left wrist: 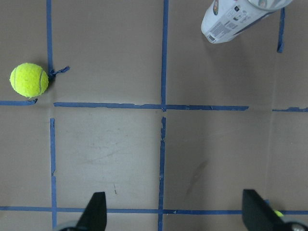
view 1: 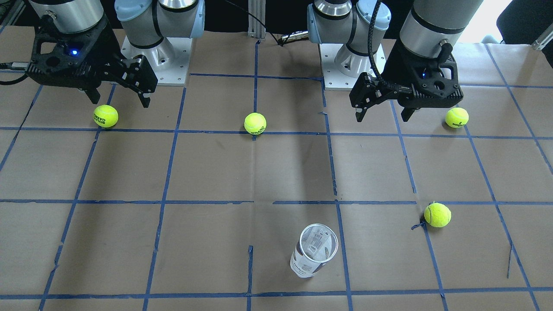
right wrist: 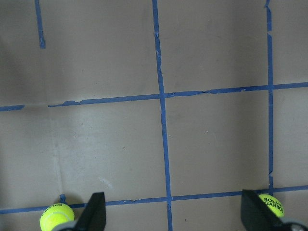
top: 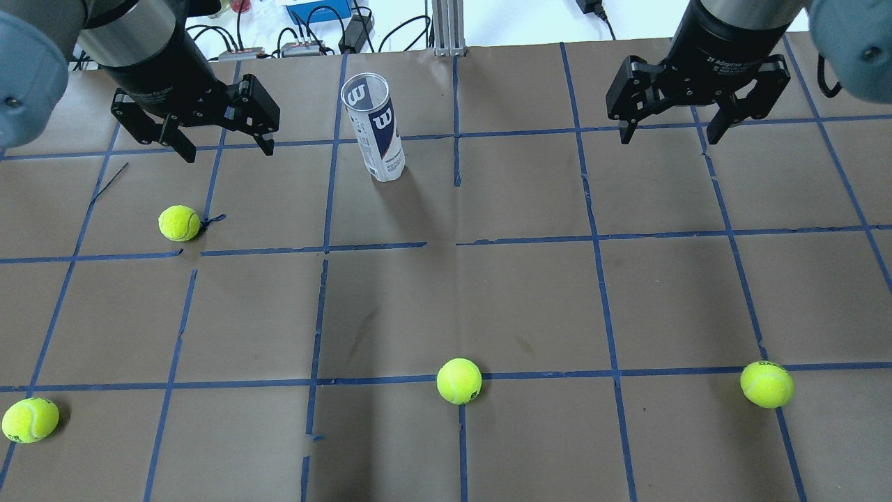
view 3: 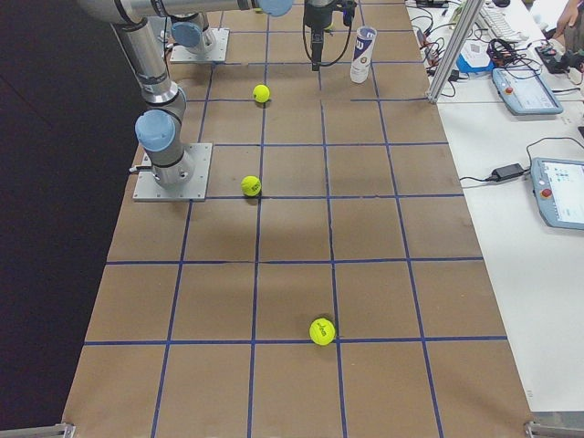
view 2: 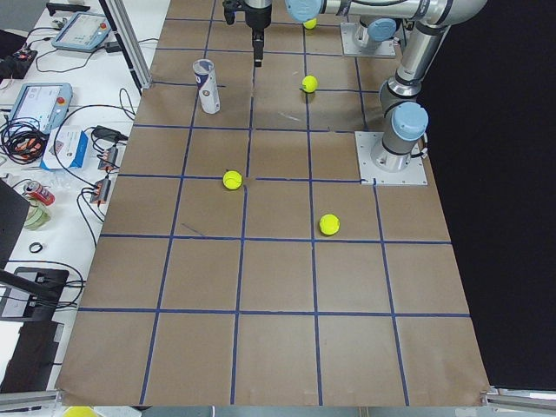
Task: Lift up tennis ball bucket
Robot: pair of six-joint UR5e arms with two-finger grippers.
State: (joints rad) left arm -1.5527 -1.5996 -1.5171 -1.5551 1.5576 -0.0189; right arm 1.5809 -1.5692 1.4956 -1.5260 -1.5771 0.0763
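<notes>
The tennis ball bucket (top: 373, 125), a clear can with a white and navy label, stands upright, open-topped and empty on the far middle of the table. It also shows in the front view (view 1: 314, 250) and at the top right of the left wrist view (left wrist: 236, 17). My left gripper (top: 228, 152) is open and empty above the table, apart from the bucket, which is to its right; it also shows in the front view (view 1: 383, 117). My right gripper (top: 669, 138) is open and empty, far to the bucket's right.
Several yellow-green tennis balls lie on the brown paper with its blue tape grid: one below the left gripper (top: 179, 223), one front left (top: 30, 420), one front middle (top: 459, 381), one front right (top: 766, 383). Cables and devices lie beyond the far edge.
</notes>
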